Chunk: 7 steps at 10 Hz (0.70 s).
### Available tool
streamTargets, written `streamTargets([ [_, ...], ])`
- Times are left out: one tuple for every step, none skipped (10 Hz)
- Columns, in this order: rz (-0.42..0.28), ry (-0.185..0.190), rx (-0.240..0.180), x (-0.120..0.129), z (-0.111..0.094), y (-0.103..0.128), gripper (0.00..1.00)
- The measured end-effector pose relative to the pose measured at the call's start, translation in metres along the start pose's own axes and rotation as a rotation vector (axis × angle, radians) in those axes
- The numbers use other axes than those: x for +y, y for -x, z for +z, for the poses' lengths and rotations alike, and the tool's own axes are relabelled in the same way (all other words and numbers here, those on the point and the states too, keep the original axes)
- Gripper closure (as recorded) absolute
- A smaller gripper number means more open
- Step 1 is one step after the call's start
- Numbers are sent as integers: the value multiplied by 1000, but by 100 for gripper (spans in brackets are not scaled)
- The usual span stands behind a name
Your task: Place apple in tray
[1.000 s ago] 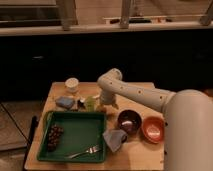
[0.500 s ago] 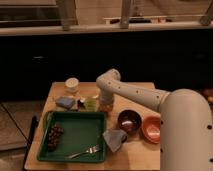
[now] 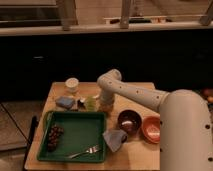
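Observation:
The green tray (image 3: 75, 131) lies on the front left of the wooden table, with dark grapes (image 3: 54, 136) and a fork (image 3: 85, 150) in it. My gripper (image 3: 104, 106) points down at the table just behind the tray's far right corner, at the end of the white arm (image 3: 135, 92) that reaches in from the right. It is shut. The apple is hidden; I cannot tell whether it sits under the gripper or is held.
A small yellow-green item (image 3: 90, 103) sits just left of the gripper. A blue sponge (image 3: 65, 102) and a white cup (image 3: 72, 85) are at the back left. A blue cloth (image 3: 115, 138), a brown bowl (image 3: 129, 120) and an orange bowl (image 3: 151, 129) lie right of the tray.
The gripper has closed while staying low behind the tray's far right corner. The arm has shifted only slightly. Nothing on the table has visibly moved.

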Motion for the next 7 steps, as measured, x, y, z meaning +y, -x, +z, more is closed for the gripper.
streamTargets([
  [0,1,1,0,0,0,100],
  [9,3,9,3,-2,-2,100],
  [29,15,25,14,-9,-7,100],
  [55,20,43,28,-19,-13,100],
  [65,23,51,32,-24,-16,100],
  [75,27,57,33,-28,-19,100],
  [84,31,59,33,-32,-21,100],
])
